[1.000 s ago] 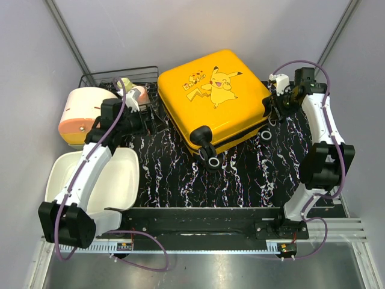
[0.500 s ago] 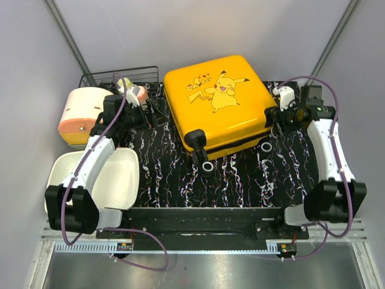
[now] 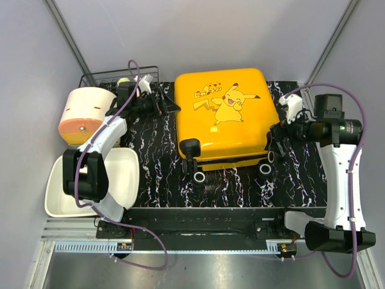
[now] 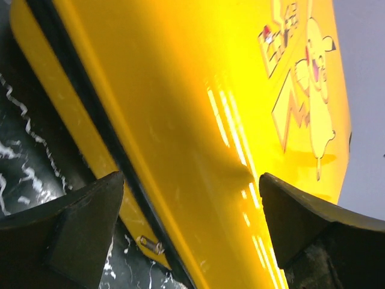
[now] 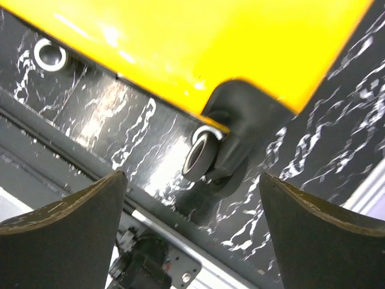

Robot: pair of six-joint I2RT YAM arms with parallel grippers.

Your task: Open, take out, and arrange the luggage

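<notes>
Overhead view with two wrist views. The luggage (image 3: 225, 117), a yellow hard-shell case with a cartoon print, lies flat and closed on the dark marbled tabletop (image 3: 234, 186). It sits just toward 12 o'clock of the tabletop's middle, printed face up. Its two visible wheels (image 3: 198, 177) point toward 6 o'clock, and a black wheel housing sits on that same near edge, toward the left corner.

The left gripper (image 3: 173, 107) stands at the luggage's 9 o'clock side, near the far corner, pointing toward 3 o'clock. Its jaws are spread wide and hold nothing. In the left wrist view the yellow shell and its dark seam fill the space between the two fingers (image 4: 84, 229); whether either finger touches the shell cannot be told.

The right gripper (image 3: 272, 138) stands at the luggage's 3 o'clock side, beside the near right corner. Its jaws are likewise spread wide and hold nothing. In the right wrist view a black wheel housing and its wheel lie between the fingers (image 5: 72, 223), apart from both.

Toward 9 o'clock of the luggage are a cream-and-orange round container (image 3: 84, 114), a wire basket (image 3: 108, 77) behind it at the far left corner, and a white tray (image 3: 57, 198) toward 7 o'clock, partly under the left arm.
</notes>
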